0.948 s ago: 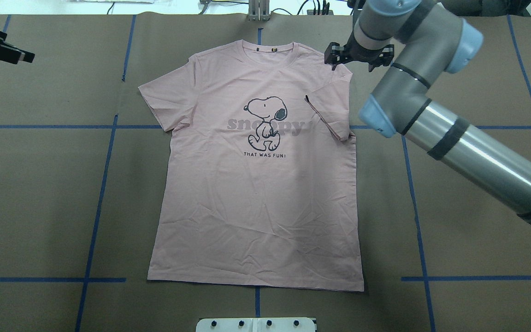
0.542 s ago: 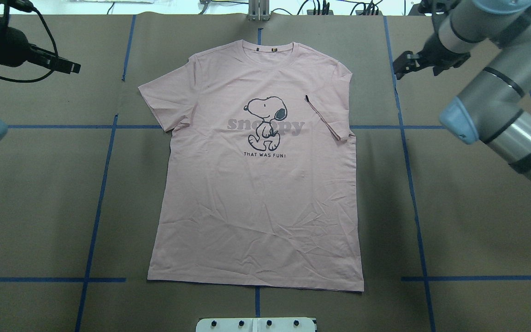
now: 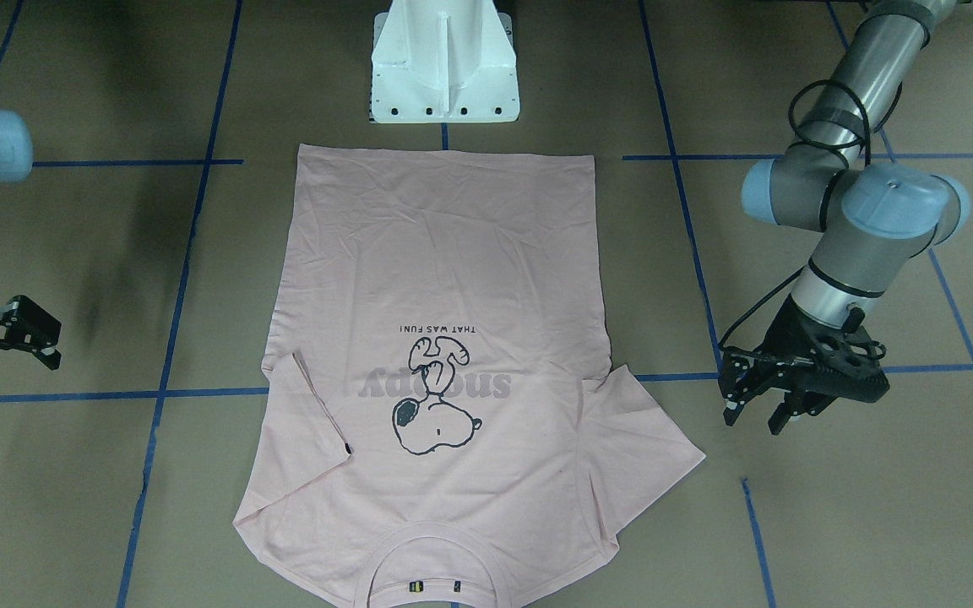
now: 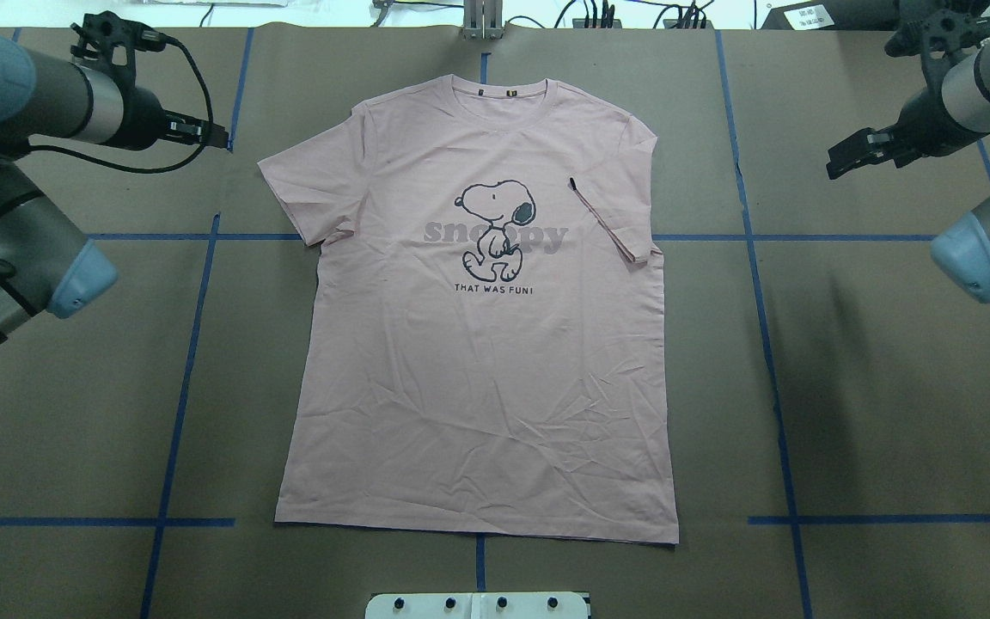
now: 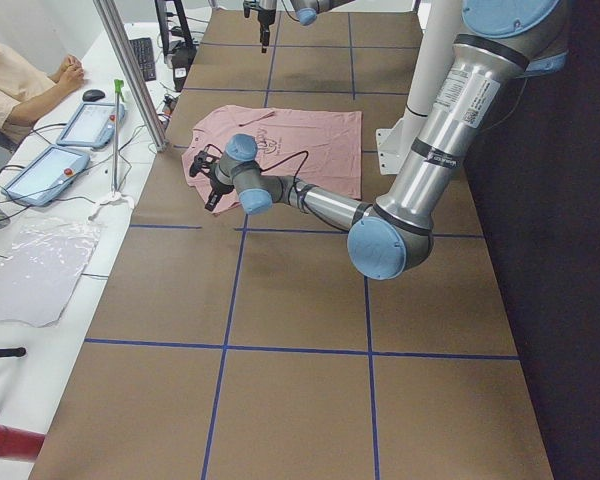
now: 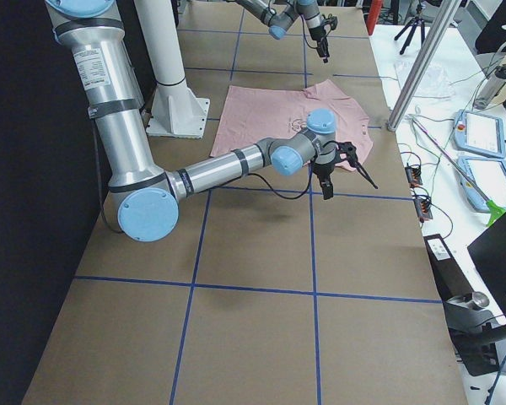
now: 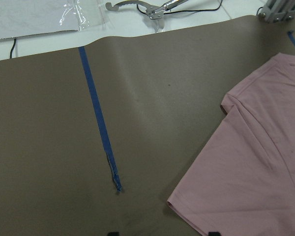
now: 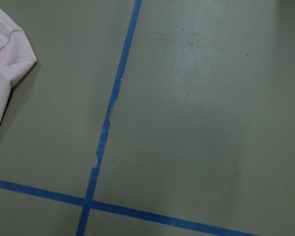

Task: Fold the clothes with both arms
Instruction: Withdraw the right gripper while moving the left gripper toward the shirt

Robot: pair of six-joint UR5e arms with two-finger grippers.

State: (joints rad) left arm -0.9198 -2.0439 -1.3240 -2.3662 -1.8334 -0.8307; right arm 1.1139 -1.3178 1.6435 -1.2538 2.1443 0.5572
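1. Both arms have moved in the last second. The right arm [image 4: 968, 94] was over the shirt's shoulder and has pulled back to the side. The left arm [image 4: 22, 223] was far off at the edge and has come in toward the shirt.
2. The pink Snoopy T-shirt [image 4: 478, 387] lies flat in the middle of the brown paper [image 4: 847, 387], with the dog picture up. It has not moved.
3. The right sleeve [image 4: 611, 219] is folded in over the chest. The left sleeve [image 4: 302, 185] sticks out flat.
4. It looks like the right side's small fold is done and the left side is next. Most of the folding has not been done yet.
5. The left arm comes in from the side with its elbow bent and its wrist pointing at the flat sleeve. The left claw [image 3: 755, 414] is near the sleeve's edge but does not touch it. Its fingers are spread and hold nothing. The left wrist camera shows the sleeve's corner close by, with both fingertips wide apart.
6. The right arm is drawn back with its wrist turned toward the shirt. The right claw [image 3: 54, 342] is over bare paper, well apart from the shirt. Its fingers look spread too, and they are empty. The right wrist camera shows mostly paper and blue tape [image 8: 105, 128], with only a bit of pink in the corner.
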